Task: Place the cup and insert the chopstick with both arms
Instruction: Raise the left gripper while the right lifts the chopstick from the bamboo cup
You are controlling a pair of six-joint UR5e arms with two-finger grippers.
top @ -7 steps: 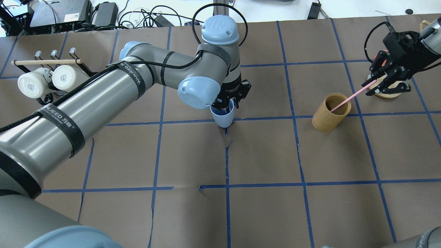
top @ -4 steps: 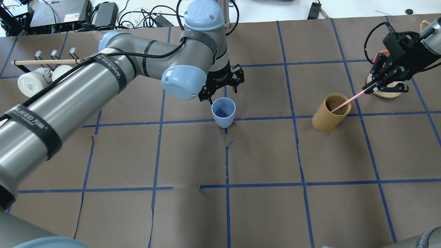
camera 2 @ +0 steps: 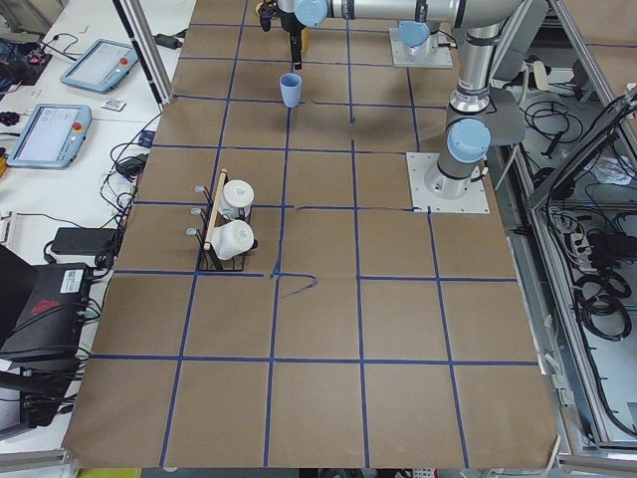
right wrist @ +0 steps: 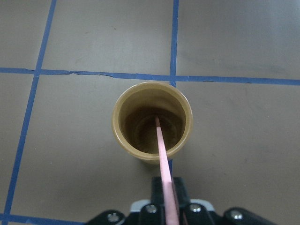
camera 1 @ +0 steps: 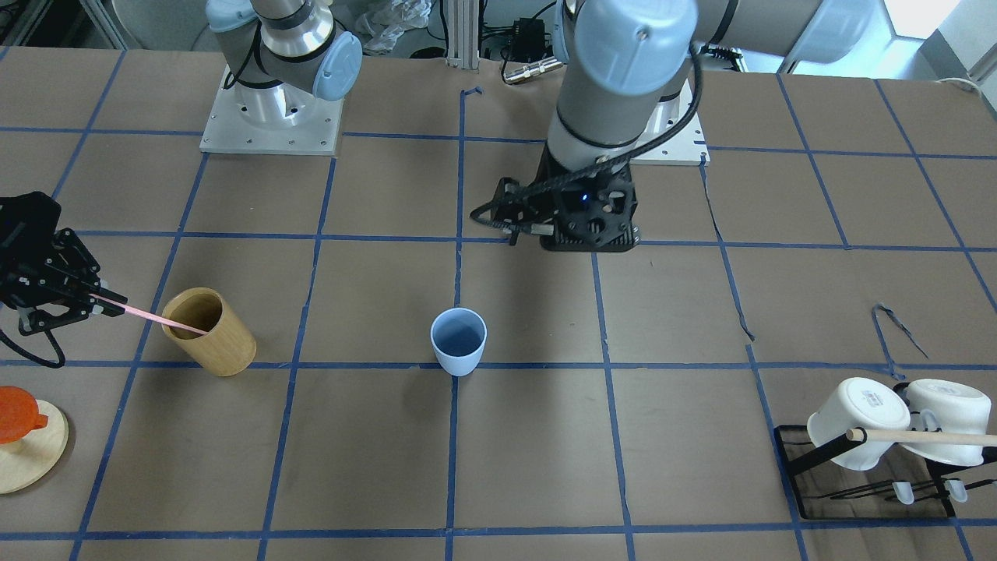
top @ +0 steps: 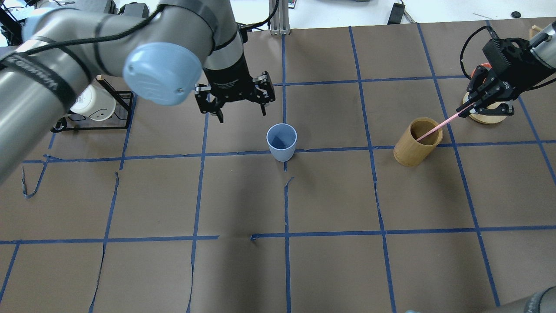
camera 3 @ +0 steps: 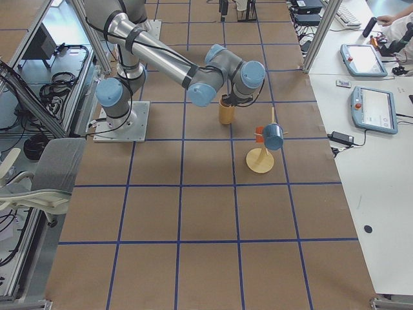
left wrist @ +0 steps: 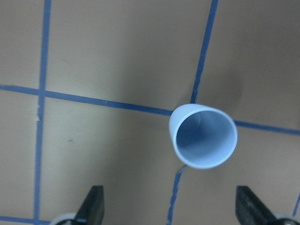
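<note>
the left arm (top: 87, 52) sweeps in from the overhead view's left, its forearm lying across the far left of the table (top: 330, 269) and its wrist turned straight down. the left gripper (top: 242, 114) hangs raised above the table with its two fingers spread wide, gripping nothing. the left wrist view shows both black fingertips (left wrist: 93, 206) far apart at the bottom edge, with the cup (left wrist: 204, 136) ahead of them and clear of both. the cup (top: 281, 141) stands upright and alone, mouth up, near the middle of the table, right at a crossing of blue tape lines (top: 330, 150). it sits apart from the left gripper and well apart from the wooden cup (top: 417, 141) to the right. the right arm (camera 3: 168, 61) reaches out from its base with the elbow bent. its wrist enters the overhead view at the upper right. the right gripper (top: 471, 106) is pinched tight on the upper end of the chopstick (top: 436, 127). the pink stick slants down from the fingers over the rim into the wooden cup. in the right wrist view its lower tip lies on that cup's floor (right wrist: 157, 123). at the table's left end a black rack (camera 1: 872, 467) holds two white mugs (camera 1: 857, 421) and a wooden rod (camera 1: 927, 436).
</note>
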